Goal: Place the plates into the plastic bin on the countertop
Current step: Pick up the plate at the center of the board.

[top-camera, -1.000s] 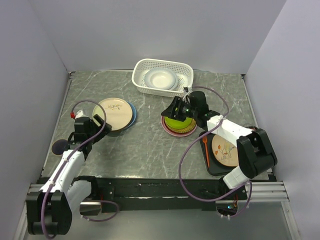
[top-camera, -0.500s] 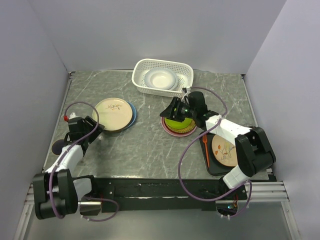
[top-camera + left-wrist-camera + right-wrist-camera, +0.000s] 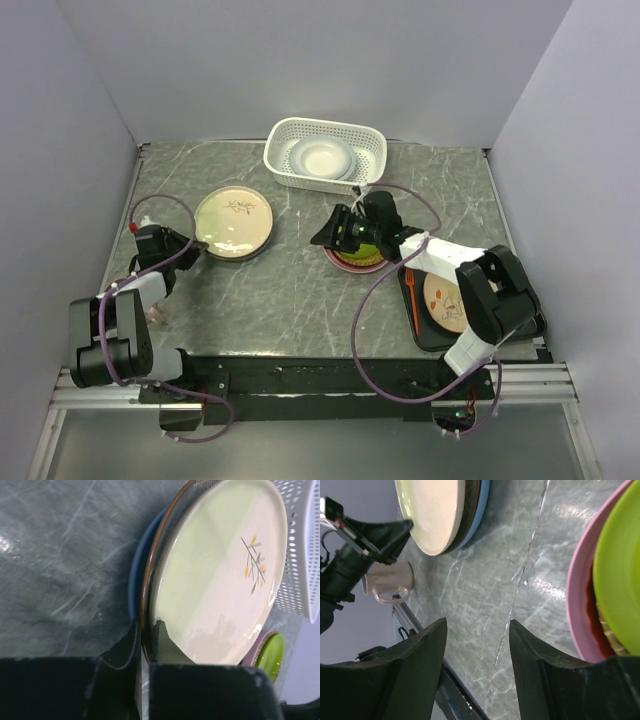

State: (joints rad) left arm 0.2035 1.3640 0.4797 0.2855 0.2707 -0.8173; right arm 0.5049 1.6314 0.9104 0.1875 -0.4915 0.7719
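Steadiness is counting: your left gripper [image 3: 146, 632] is pinching the rim of the cream plate [image 3: 215, 575], so be lifting slowly, your right gripper [image 3: 476, 627] hovering spread.

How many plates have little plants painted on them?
2: the cream sprig plate on the left, and the flowered plate on the black tray. Stacked plates may hide more.
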